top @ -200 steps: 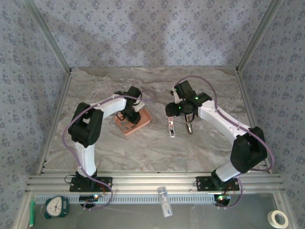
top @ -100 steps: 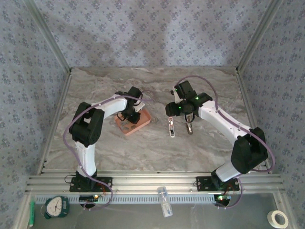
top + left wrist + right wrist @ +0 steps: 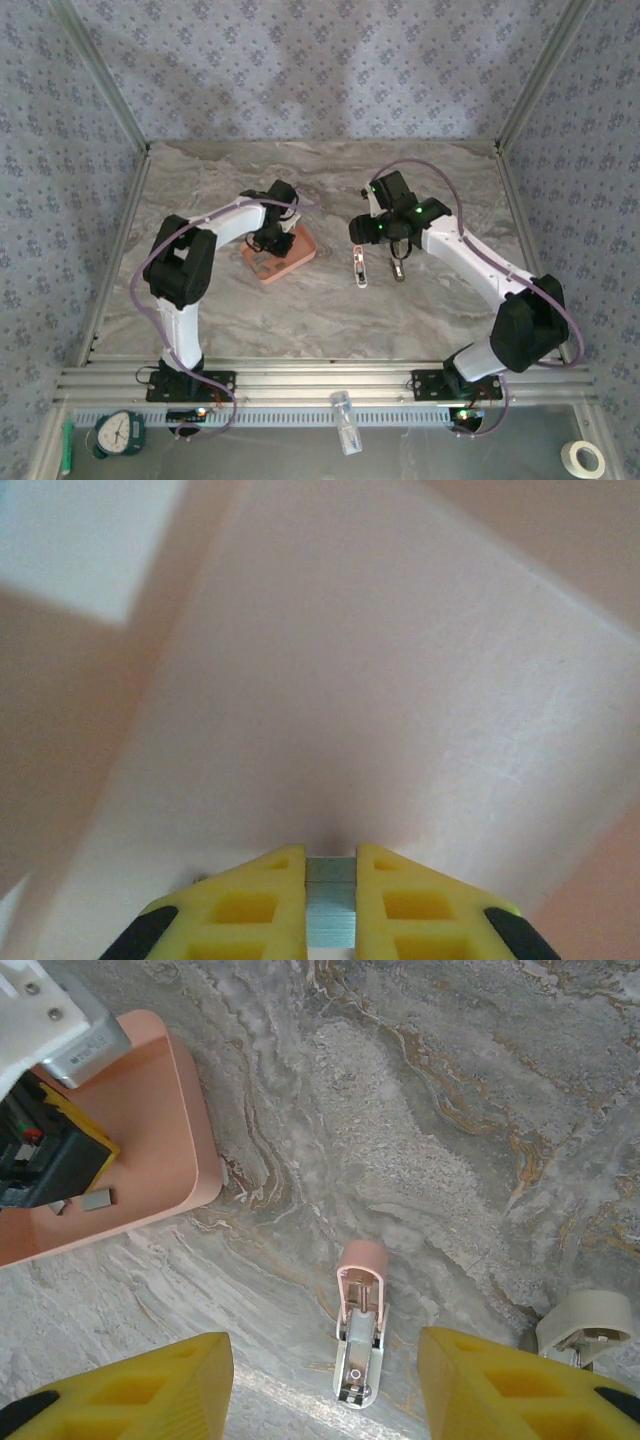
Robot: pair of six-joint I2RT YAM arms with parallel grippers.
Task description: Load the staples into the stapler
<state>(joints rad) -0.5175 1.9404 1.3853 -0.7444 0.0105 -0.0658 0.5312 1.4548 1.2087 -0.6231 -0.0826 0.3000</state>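
**Finding.** The left pincer (image 3: 330,858) is clenched on a short strip of staples (image 3: 330,920), pinched at the very tips, low inside the tray (image 3: 292,268). The right pincer (image 3: 320,1390) hangs released, jaws wide, directly above the stapler (image 3: 358,1335). The stapler lies flat on the bench (image 3: 480,1110), just beside the tray's corner, with nothing holding it. I cannot tell whether its magazine is open.

**Risks.**
- The strip is thin and held by a narrow edge. It could twist, slip out or snap apart on the lift.
- It could catch on the tray wall on the way out.
- The unheld stapler would likely skid or roll when the strip is pressed in, unless the right pincer steadies it first.

**Surroundings.**
- More loose strips (image 3: 97,1199) lie in the tray, near the left pincer.
- A pale rounded object (image 3: 585,1330) sits on the bench just right of the stapler.
- The right arm over the stapler crowds the left arm's way in.
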